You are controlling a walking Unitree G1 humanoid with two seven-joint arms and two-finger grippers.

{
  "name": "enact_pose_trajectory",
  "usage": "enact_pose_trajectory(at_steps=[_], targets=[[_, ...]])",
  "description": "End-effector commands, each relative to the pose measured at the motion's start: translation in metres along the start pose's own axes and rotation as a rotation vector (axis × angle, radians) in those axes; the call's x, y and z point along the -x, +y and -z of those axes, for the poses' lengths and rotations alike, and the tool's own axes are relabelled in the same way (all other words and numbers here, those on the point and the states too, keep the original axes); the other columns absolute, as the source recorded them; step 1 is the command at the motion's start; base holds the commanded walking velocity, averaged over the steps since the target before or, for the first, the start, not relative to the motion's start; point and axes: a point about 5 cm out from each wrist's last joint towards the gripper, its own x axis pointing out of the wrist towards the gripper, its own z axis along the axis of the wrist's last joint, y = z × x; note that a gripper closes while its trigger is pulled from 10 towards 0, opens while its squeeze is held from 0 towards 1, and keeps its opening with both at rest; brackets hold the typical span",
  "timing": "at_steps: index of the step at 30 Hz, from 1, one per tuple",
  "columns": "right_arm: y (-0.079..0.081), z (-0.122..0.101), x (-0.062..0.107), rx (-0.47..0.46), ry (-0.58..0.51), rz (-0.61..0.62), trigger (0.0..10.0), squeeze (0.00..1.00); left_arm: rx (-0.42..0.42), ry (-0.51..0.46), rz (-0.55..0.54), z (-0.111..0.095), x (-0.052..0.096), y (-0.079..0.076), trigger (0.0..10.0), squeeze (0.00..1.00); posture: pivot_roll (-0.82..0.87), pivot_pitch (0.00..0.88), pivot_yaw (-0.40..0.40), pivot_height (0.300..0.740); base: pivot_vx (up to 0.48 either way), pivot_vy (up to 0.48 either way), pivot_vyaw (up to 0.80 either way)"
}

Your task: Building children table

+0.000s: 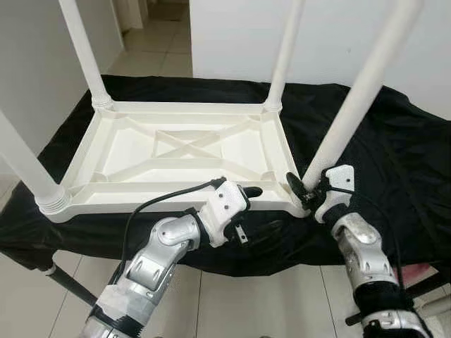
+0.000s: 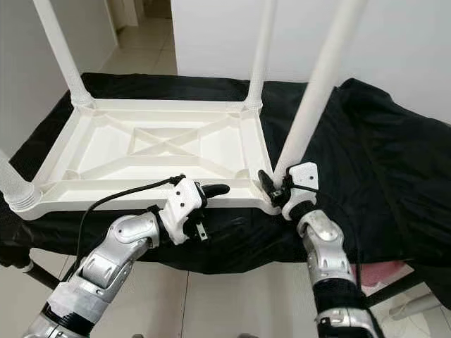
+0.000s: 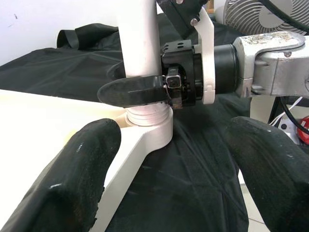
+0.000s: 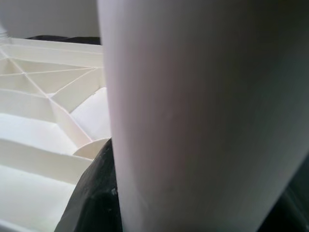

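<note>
Left eye view shows the right gripper (image 1: 307,189) closed around the near-right leg (image 1: 356,98) just above its socket, lower right of centre, leg axis rising upward, while the open left gripper (image 1: 248,211) waits beside the upturned table top (image 1: 180,151).

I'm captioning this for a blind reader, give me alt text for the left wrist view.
The right gripper clamps a white table leg just above its socket on the upturned white tabletop. The left gripper's open black fingers frame the foreground, over black cloth.
</note>
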Motion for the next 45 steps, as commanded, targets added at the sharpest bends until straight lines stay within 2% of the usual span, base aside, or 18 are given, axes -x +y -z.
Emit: enact_pose_trajectory(at_steps=[1,2,6,7,10,12,13,15,18,25,26,28,29,30,40,43,44,45], targets=[[0.001,0.011,0.005,-0.034,0.063,0.077,10.0,0.00,-0.005,0.012,0.032,0.003,-0.001,-0.002,10.0,0.00,-0.08,0.000,-0.014,0.740,0.000,0.000,0.00],[0.001,0.011,0.005,-0.034,0.063,0.077,10.0,0.00,-0.005,0.012,0.032,0.003,-0.001,-0.002,10.0,0.00,-0.08,0.000,-0.014,0.740,0.000,0.000,0.00],[0.002,0.012,0.006,-0.085,0.062,0.257,10.0,0.00,-0.008,0.016,0.034,0.003,0.001,-0.001,10.0,0.00,-0.08,0.000,-0.015,0.740,0.000,0.000,0.00],[0.004,0.012,0.007,-0.104,0.060,0.338,10.0,0.00,-0.008,0.017,0.033,0.004,0.001,-0.001,10.0,0.00,-0.08,0.000,-0.015,0.740,0.000,0.000,0.00],[0.006,0.012,0.008,-0.117,0.060,0.389,10.0,0.00,-0.008,0.018,0.032,0.004,0.001,0.000,10.0,0.00,-0.08,0.000,-0.015,0.740,0.000,0.000,0.00],[0.016,0.015,0.010,-0.155,0.080,0.498,10.0,0.00,-0.010,0.015,0.025,0.003,0.000,0.001,10.0,0.00,-0.07,0.000,-0.019,0.740,0.000,0.000,0.00],[0.016,0.015,0.010,-0.155,0.080,0.498,10.0,0.00,-0.010,0.015,0.025,0.003,0.000,0.001,10.0,0.00,-0.07,0.000,-0.019,0.740,0.000,0.000,0.00],[0.030,0.015,0.010,-0.168,0.098,0.530,10.0,0.00,-0.010,0.010,0.020,0.002,-0.001,0.001,10.0,0.00,-0.07,0.000,-0.019,0.740,0.000,0.000,0.00],[0.035,0.014,0.009,-0.165,0.101,0.523,10.0,0.00,-0.010,0.008,0.020,0.002,-0.001,0.001,10.0,0.00,-0.07,0.000,-0.019,0.740,0.000,0.000,0.00],[0.032,0.009,0.007,-0.169,0.088,0.522,10.0,0.00,-0.009,0.003,0.012,0.001,-0.002,0.002,10.0,0.00,-0.07,0.000,-0.023,0.740,0.000,0.000,0.00],[0.032,0.008,0.007,-0.176,0.085,0.513,10.0,0.10,-0.010,0.001,0.011,0.001,-0.003,0.002,10.0,0.00,-0.07,0.000,-0.024,0.740,0.000,0.000,0.00],[0.032,0.008,0.007,-0.176,0.085,0.513,10.0,0.10,-0.010,0.001,0.011,0.001,-0.003,0.002,10.0,0.00,-0.07,0.000,-0.024,0.740,0.000,0.000,0.00],[0.032,0.007,0.006,-0.180,0.079,0.500,10.0,0.64,-0.010,0.001,0.012,0.001,-0.003,0.001,10.0,0.00,-0.07,0.000,-0.025,0.740,0.000,0.000,0.00],[0.033,0.005,0.006,-0.173,0.066,0.469,10.0,1.00,-0.010,0.002,0.013,0.001,-0.002,0.001,10.0,0.00,-0.07,0.000,-0.025,0.740,0.000,0.000,0.00],[0.031,-0.004,0.012,-0.142,0.015,0.402,10.0,1.00,-0.013,0.008,0.015,0.002,0.000,0.002,10.0,0.00,-0.08,0.000,-0.022,0.740,0.000,0.000,0.00],[0.023,-0.008,0.016,-0.104,-0.018,0.351,10.0,1.00,-0.014,0.009,0.014,0.002,0.001,0.003,10.0,0.00,-0.09,0.000,-0.019,0.740,0.000,0.000,0.00],[0.021,-0.009,0.017,-0.103,-0.025,0.326,10.0,0.11,-0.015,0.010,0.014,0.002,0.000,0.003,10.0,0.00,-0.09,0.000,-0.018,0.740,0.000,0.000,0.00],[0.021,-0.009,0.017,-0.103,-0.025,0.326,10.0,0.11,-0.015,0.010,0.014,0.002,0.000,0.003,10.0,0.00,-0.09,0.000,-0.018,0.740,0.000,0.000,0.00]])
